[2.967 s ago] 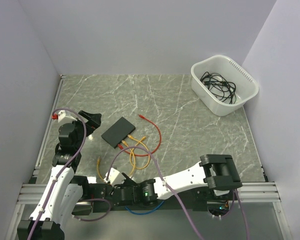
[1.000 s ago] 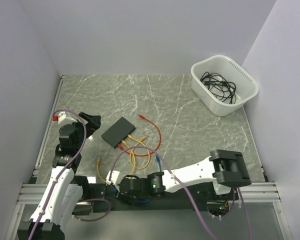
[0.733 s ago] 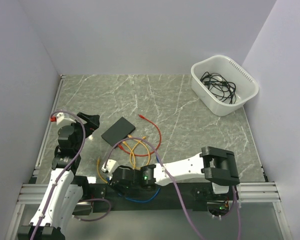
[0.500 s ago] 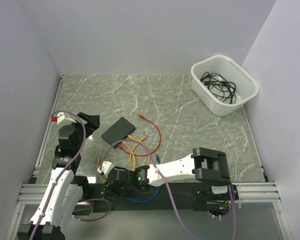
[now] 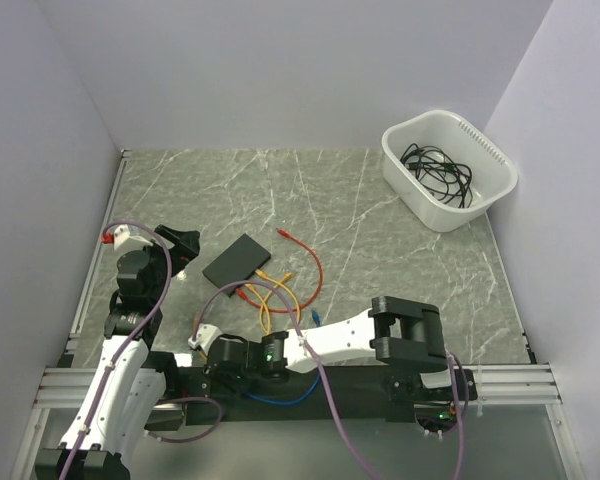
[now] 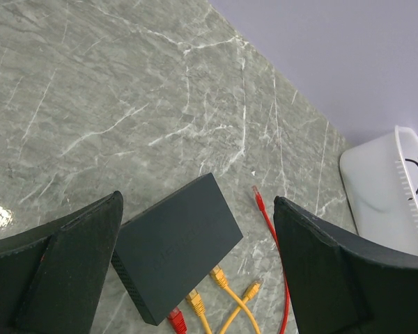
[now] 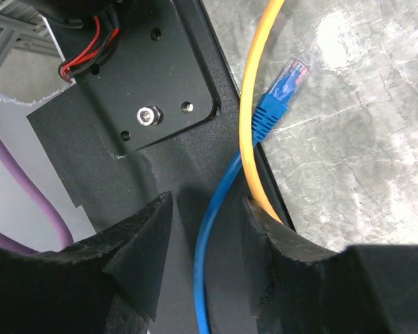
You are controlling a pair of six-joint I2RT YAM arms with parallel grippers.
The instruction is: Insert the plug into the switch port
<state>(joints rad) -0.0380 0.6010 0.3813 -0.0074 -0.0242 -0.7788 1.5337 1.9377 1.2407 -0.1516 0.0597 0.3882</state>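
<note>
Here, blue plug [image 7: 282, 87] just ahead of the right pincer [image 7: 207, 203] (fingers [image 7: 136, 243] apart, blue cable [image 7: 199, 278] loose between them).

Black switch [image 5: 236, 262], yellow cables [image 5: 265, 312], white tub [image 5: 426, 200]

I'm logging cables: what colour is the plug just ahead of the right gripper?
The plug is blue, clearest in the right wrist view.

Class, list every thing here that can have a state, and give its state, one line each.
Switch: flat on the table, red and yellow plugs at one edge.
Blue plug: unplugged, loose on the table.
Left gripper: open, empty.
Right gripper: open, astride the blue cable.
Tub: upright, black cables inside.
</note>
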